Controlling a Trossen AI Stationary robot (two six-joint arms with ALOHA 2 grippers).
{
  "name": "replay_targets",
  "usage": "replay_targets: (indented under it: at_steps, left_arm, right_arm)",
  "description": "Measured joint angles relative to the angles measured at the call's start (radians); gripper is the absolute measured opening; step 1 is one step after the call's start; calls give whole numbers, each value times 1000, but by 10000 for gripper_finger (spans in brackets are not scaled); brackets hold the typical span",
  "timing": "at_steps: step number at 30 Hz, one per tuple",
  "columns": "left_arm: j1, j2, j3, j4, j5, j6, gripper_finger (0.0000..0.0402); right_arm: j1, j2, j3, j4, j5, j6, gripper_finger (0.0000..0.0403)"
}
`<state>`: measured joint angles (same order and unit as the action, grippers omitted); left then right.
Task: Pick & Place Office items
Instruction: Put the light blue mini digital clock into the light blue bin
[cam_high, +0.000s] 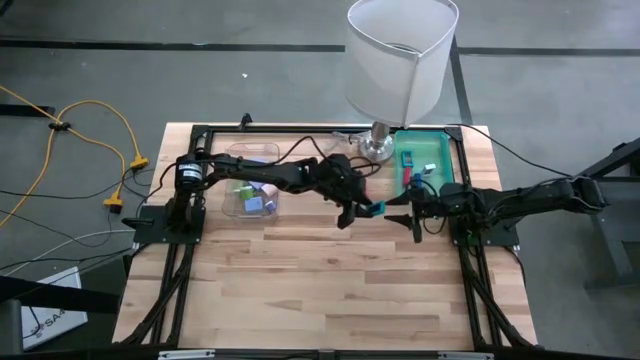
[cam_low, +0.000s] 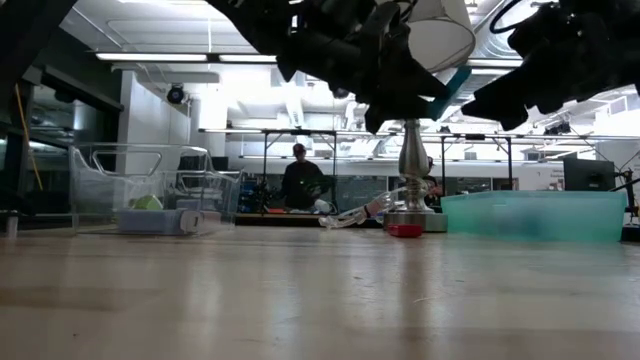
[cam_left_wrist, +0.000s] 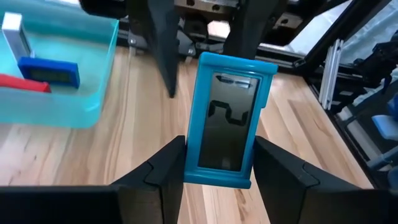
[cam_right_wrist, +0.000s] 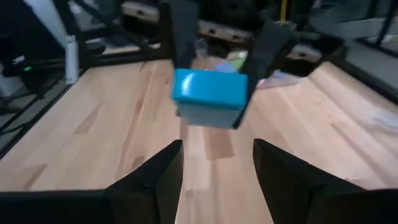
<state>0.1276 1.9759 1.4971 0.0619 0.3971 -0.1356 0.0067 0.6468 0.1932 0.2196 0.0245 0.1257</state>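
left gripper (cam_left_wrist: 217, 168) clamps teal piece (cam_left_wrist: 227, 118) | long axis along fingers | right gripper (cam_right_wrist: 214, 165) open, empty

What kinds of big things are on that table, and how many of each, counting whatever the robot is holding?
Containers: 2, a clear bin and a teal tray
Lamp: 1
Robot arms: 2, ending in the left pincer and the right pincer
Blue-framed piece, held in the left pincer: 1
Total: 6

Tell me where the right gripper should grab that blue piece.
Probably its free end, beyond the left gripper, coming straight from the right arm's side. The blue-framed piece is flat and clamped across its long edges at one end; the right gripper faces it, open.
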Motion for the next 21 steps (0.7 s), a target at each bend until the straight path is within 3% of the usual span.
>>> replay_targets:
  at_steps: [5, 21]
  left_arm:
    - [-1, 0, 0, 30, 0, 8, 161]
    - [-1, 0, 0, 72, -55, 34, 163]
  right_arm:
    - [0, 0, 0, 22, 63, -10, 181]
    - [0, 0, 0, 111, 58, -52, 181]
